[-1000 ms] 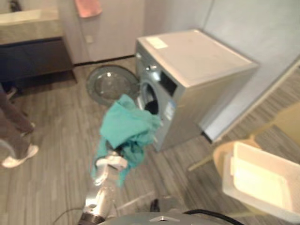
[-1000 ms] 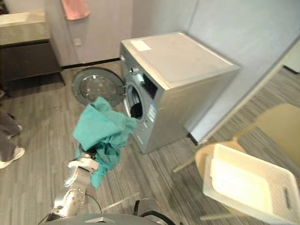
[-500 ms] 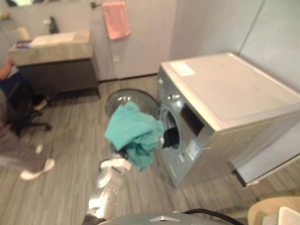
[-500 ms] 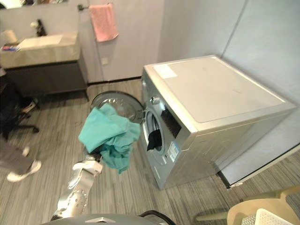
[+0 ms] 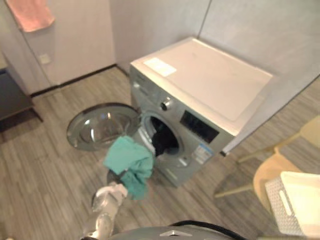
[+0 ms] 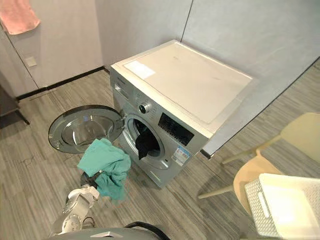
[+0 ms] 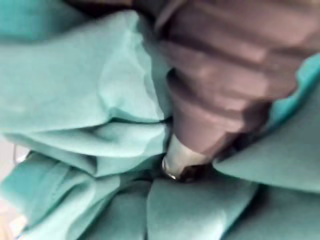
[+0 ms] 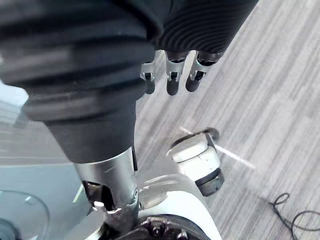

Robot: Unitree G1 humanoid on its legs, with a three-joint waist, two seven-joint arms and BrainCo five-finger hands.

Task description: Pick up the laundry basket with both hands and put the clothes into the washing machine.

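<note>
Left eye view and right eye view look down on a silver-grey washing machine [image 6: 172, 95] standing askew to the pale wall behind it, its round door [image 6: 82, 129] swung wide toward our left. A dark garment [image 6: 144, 142] hangs over the lip of the open drum. Our left hand [image 7: 225, 85] is raised just before the door's lower edge with a teal garment [image 6: 102, 165] bunched over it, close to the opening but not inside it; the cloth covers the hand, so we cannot tell how it grips. In the right wrist view our right hand [image 8: 172, 70] hangs with loose, straight fingers over the grey plank floor [image 6: 40, 170], holding nothing. Bare floor lies open to the left of the door and in front of the machine. The white laundry basket [image 6: 257, 207] sits on a beige chair [image 6: 260, 167] well apart on our right, a strip of floor between chair and machine. A pink towel [image 6: 17, 15] hangs on the far wall. A white label [image 6: 140, 69] lies on the machine's top near its front corner, and a small sticker [image 6: 181, 155] sits below the dark display panel [image 6: 175, 129]; their writing is too small for us to read.
</note>
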